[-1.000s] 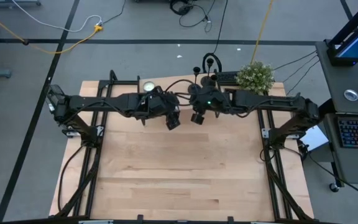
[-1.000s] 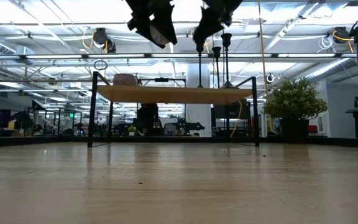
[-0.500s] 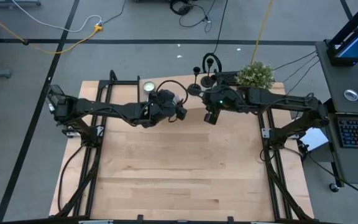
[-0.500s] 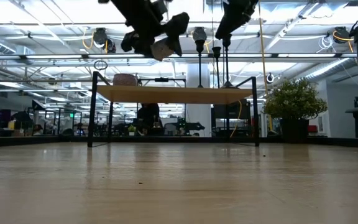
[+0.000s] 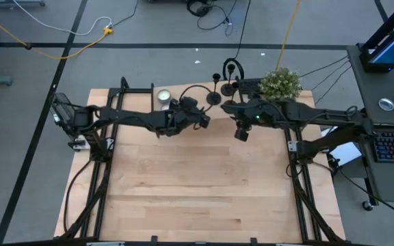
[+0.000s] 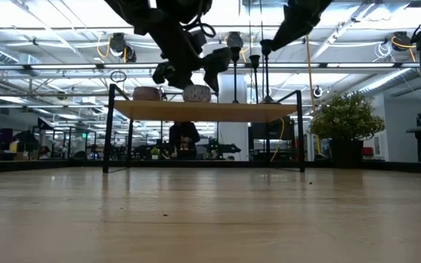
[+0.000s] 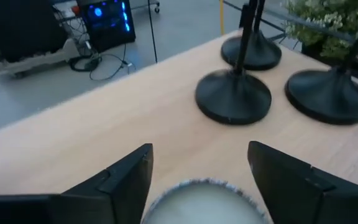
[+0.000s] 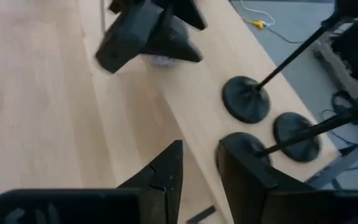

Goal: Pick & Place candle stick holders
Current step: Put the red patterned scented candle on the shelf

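Observation:
Three black candle stick holders (image 7: 233, 96) (image 7: 252, 53) (image 7: 325, 93) stand on their disc bases on a raised wooden shelf (image 6: 269, 111) at the table's far edge. They also show in the high view (image 5: 214, 98). My left gripper (image 7: 200, 149) is just in front of them, low over the shelf, and shut on a white round tealight (image 7: 201, 199) that also shows in the low view (image 6: 196, 93). My right gripper (image 8: 202, 149) hovers to the right (image 5: 241, 131), narrowly open and empty, short of the nearest bases (image 8: 247, 99). My left gripper pinches the tealight's round side (image 7: 161, 198) between its two fingers. The fingers lie roughly level and point toward the holders. The tealight sits flat between them at shelf height; whether it touches the shelf I cannot tell.
A second white tealight (image 5: 163, 96) sits on the shelf farther left. A potted green plant (image 5: 280, 83) stands at the far right, to the right of the holders. The bare wooden tabletop (image 5: 197, 184) stretches toward the near edge.
My left gripper has gone down and toward the far edge, tipping from pointing down to roughly level, carrying the tealight down to shelf height near the holders. My right gripper has moved toward the table's right edge.

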{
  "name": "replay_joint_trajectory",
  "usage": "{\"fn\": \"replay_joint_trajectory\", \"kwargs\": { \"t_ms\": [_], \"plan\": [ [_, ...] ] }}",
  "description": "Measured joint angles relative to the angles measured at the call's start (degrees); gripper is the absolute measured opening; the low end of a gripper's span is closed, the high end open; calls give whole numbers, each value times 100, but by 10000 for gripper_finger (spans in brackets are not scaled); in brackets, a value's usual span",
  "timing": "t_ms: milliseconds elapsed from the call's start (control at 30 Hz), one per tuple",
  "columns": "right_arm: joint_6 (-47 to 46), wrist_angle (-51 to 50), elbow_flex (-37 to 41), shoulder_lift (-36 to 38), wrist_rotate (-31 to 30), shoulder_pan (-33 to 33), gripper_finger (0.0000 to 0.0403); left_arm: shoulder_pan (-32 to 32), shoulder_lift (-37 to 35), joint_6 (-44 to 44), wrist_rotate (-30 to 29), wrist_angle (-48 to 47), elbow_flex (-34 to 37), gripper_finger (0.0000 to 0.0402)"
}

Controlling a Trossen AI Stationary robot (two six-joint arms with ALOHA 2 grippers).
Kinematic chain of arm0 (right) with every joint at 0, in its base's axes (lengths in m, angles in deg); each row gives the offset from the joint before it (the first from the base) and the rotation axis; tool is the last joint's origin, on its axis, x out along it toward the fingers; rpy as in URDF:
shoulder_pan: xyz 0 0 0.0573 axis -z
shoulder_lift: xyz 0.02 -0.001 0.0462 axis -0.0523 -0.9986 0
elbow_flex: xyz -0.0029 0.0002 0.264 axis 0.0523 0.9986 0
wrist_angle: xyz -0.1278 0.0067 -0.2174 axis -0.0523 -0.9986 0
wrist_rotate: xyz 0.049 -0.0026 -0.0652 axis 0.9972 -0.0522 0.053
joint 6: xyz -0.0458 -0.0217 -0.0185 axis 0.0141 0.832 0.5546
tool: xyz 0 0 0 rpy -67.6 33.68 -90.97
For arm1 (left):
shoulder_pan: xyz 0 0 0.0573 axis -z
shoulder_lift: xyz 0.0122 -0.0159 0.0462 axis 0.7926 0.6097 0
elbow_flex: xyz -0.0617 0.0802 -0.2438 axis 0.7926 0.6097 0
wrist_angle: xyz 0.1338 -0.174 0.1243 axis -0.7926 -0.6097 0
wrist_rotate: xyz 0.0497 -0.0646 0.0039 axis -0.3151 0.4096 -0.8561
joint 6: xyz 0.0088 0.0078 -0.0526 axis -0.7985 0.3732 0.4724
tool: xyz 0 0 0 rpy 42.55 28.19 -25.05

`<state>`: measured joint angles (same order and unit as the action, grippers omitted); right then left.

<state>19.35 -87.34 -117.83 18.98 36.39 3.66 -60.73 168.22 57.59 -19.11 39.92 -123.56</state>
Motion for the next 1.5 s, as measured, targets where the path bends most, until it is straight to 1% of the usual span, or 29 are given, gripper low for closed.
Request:
{"fn": "replay_joint_trajectory", "kwargs": {
  "t_ms": [167, 267, 367, 500, 567, 633, 700, 800, 833, 867, 967, 1100, 1133, 1267, 1333, 1367, 1433, 1500],
  "plan": [
    [-4, 412, 352, 271, 63, -2, 93, -43, -142, -470, -50, 117, -2, 237],
    [0, 517, 455, 359, 63, -2, 94, -65, -239, -732, -206, 209, -6, 230],
    [5, 536, 458, 371, 61, -2, 93, -65, -431, -896, -243, 272, -34, 229],
    [5, 477, 458, 396, 53, -1, 93, 302, -724, -985, -104, 281, -418, 215],
    [5, 391, 458, 433, 52, -2, 91, 562, -736, -976, -5, 255, -476, 193],
    [4, 356, 458, 474, 42, -2, 89, 780, -657, -811, 2, 97, -470, 159],
    [3, 202, 458, 535, 37, -2, 86, 931, -556, -526, -50, 89, -476, 115],
    [6, 17, 478, 656, 30, -2, 80, 1074, -441, -336, -171, 91, -489, 36],
    [5, 18, 529, 719, 29, -2, 77, 1108, -382, -321, -223, 113, -493, 19],
    [4, 31, 591, 801, 32, -2, 74, 1133, -331, -304, -265, 87, -488, 11],
    [-5, 56, 852, 1096, 38, -2, 58, 1180, -133, -180, -357, 186, -480, 9],
    [-123, 205, 1270, 1590, 60, -2, 15, 1170, 51, -146, -438, 319, -497, 5],
    [-137, 252, 1372, 1742, 62, -2, 8, 1169, 74, -147, -451, 228, -479, 4],
    [-260, 397, 1697, 2256, 75, -2, 6, 1118, 210, -120, -459, 300, -485, 3],
    [-301, 532, 1837, 2513, 247, 0, 2, 1090, 283, -107, -428, 312, -482, 2],
    [-295, 566, 1896, 2614, 346, 0, 1, 1067, 352, -56, -428, 346, -491, 2],
    [-348, 594, 1952, 2773, 376, -2, 2, 1009, 413, 85, -449, 173, -473, 2],
    [-432, 581, 1970, 2857, 368, -1, 1, 933, 512, 166, -490, 237, -475, 2]
  ]
}}
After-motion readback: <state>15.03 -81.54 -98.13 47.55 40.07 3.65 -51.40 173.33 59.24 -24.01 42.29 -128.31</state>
